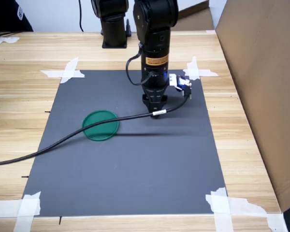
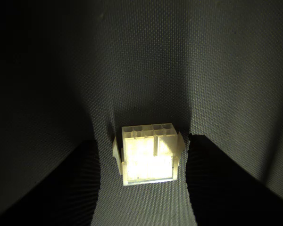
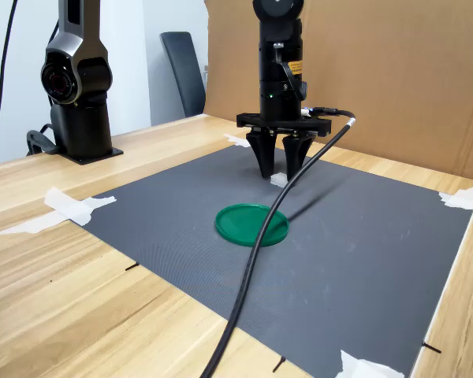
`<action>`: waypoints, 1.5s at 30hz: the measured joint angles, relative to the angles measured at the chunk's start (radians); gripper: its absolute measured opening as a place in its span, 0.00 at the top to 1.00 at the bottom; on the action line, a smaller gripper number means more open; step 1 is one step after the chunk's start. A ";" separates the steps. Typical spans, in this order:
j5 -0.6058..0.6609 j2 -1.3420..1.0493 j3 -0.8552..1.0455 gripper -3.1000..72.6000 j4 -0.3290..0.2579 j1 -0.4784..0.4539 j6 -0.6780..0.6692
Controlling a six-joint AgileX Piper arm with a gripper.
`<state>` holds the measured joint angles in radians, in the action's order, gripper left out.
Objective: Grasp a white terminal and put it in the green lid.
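White terminal (image 2: 148, 154) sits on the dark grey mat (image 1: 135, 169), directly beneath the end effector (image 3: 277, 175). In the wrist view it shows as a pale boxy connector housing, brightly lit, with small side tabs and open cavities along one edge. The two dark fingers (image 2: 226, 183) stand on either side of it, each with a visible gap to the block, so the jaws are spread and grip nothing. In the second exterior view the fingertips point straight down at the mat and a small white piece shows between them.

Green lid (image 1: 101, 125) lies flat on the mat, near the end effector but apart from it, toward the first exterior view's left. Its interior holds nothing. A black cable (image 1: 63, 141) runs from the wrist across the lid's upper portion and off the mat to the first exterior view's left.

White tape strips (image 1: 65, 72) fix the mat's corners to the wooden table (image 1: 19, 96). The robot's own black base (image 3: 77, 87) stands on the table at the second exterior view's left. Cardboard panels (image 3: 394, 71) screen the far side.
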<state>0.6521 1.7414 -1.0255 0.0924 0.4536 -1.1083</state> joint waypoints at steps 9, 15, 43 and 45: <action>0.005 0.001 0.000 0.39 0.001 0.000 0.041; -0.004 0.019 -0.004 0.42 0.018 0.000 0.072; -0.005 0.032 -0.020 0.54 0.031 0.000 0.211; -0.005 0.032 -0.020 0.54 0.031 0.000 0.215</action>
<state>0.6474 1.7732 -1.0457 0.1236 0.4536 -0.8934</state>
